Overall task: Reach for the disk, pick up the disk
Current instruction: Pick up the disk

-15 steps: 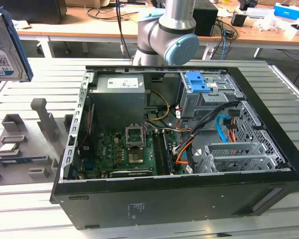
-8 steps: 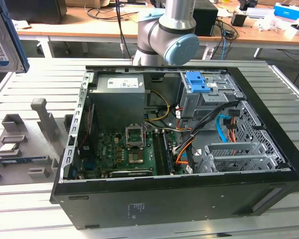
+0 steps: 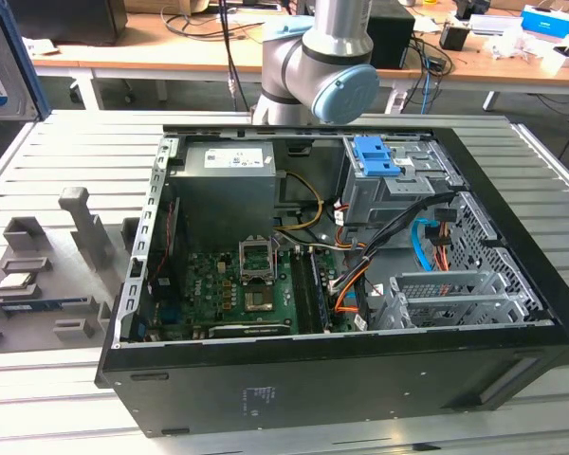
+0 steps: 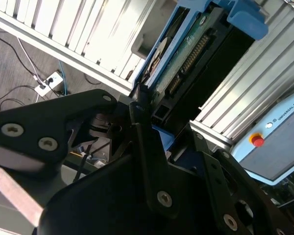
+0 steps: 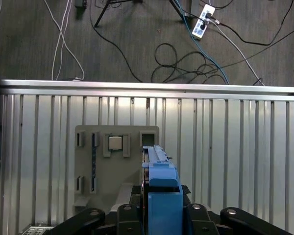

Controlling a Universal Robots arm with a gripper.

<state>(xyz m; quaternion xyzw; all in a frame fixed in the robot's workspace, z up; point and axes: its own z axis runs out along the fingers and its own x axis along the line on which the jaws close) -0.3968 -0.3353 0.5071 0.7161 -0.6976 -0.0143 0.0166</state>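
Mostly metal & plastic, little gloss.
Disk (image 4: pixel 186 54): smooth blue plastic rail, green circuit brd w/ metal pins; gripper (image 5: pixel 160 196) matt black; table (image 5: pixel 225 147) ribbed bare metal, sheeny; fixture (image 5: pixel 117 171) matt grey, looks plastic; PC case (image 3: pixel 313 389) matt black outside, bare sheet metal inside.

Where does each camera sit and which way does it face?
Exterior view: off-arm, looking down into the computer case; arm's shoulder shows.
First wrist view: wrist-mounted, facing down past the gripper onto the slatted table.
Second wrist view: wrist-mounted, facing along the gripper toward the disk.
Shared: both wrist views show the disk in the gripper.
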